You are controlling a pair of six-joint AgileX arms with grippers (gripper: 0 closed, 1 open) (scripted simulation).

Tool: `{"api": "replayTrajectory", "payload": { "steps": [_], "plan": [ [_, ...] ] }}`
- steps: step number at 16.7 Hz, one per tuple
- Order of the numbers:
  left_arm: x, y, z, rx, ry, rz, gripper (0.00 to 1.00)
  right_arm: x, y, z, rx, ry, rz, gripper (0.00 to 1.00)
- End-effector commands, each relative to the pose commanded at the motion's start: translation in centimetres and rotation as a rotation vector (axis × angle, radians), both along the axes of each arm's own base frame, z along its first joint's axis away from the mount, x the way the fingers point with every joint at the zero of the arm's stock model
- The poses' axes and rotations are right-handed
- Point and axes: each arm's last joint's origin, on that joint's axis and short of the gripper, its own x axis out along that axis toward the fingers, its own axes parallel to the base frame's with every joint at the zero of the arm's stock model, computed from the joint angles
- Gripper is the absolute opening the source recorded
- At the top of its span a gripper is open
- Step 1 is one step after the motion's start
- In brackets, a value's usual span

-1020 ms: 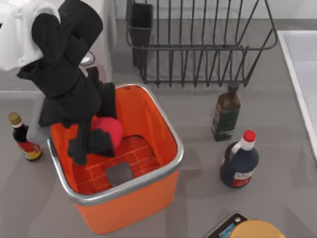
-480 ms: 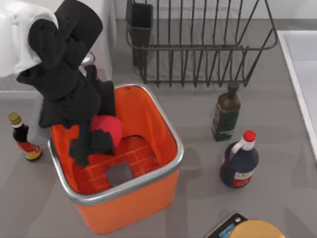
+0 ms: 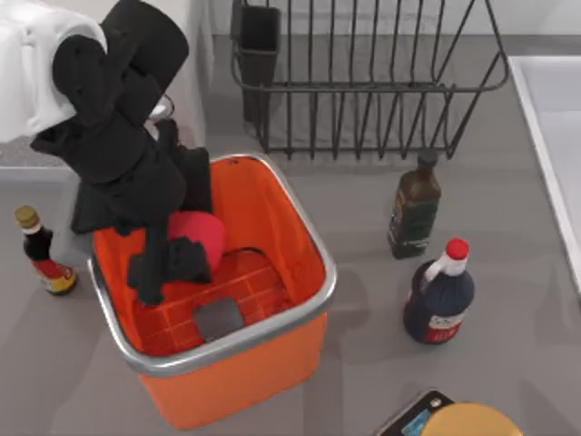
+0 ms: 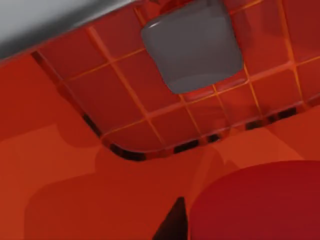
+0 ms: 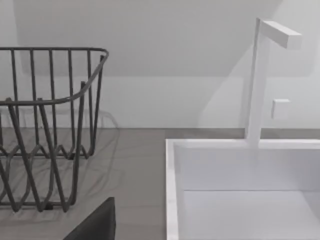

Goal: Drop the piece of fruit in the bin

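A black wire rack (image 3: 363, 82) is standing at the back of the grey bench (image 3: 508, 227). A dark green bottle (image 3: 414, 207) and a red-capped dark bottle (image 3: 439, 292) are standing upright right of centre, near each other. A small sauce bottle (image 3: 42, 252) is standing at the left. A white sink (image 5: 250, 190) with its faucet (image 5: 260, 80) is lying along the right edge.

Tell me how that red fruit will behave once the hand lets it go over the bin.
The fruit looks round and smooth, so it will likely roll across the bin's gridded floor. The tall orange walls should keep it inside. The left hand is low in the bin, so the bounce is probably small.
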Motion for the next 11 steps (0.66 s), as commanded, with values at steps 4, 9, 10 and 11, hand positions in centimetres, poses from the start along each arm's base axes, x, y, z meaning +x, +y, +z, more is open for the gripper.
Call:
{"api": "replayTrajectory", "payload": {
  "steps": [4, 9, 10, 11],
  "plan": [
    [0.00, 0.00, 0.00, 0.000, 0.000, 0.000, 0.90, 0.00, 0.00, 0.00, 0.000, 0.000, 0.000, 1.00],
    [0.00, 0.00, 0.00, 0.000, 0.000, 0.000, 1.00, 0.00, 0.00, 0.00, 0.000, 0.000, 0.000, 1.00],
    [0.00, 0.00, 0.00, 0.000, 0.000, 0.000, 1.00, 0.00, 0.00, 0.00, 0.000, 0.000, 0.000, 1.00],
    [0.00, 0.00, 0.00, 0.000, 0.000, 0.000, 1.00, 0.00, 0.00, 0.00, 0.000, 0.000, 0.000, 1.00]
  ]
}}
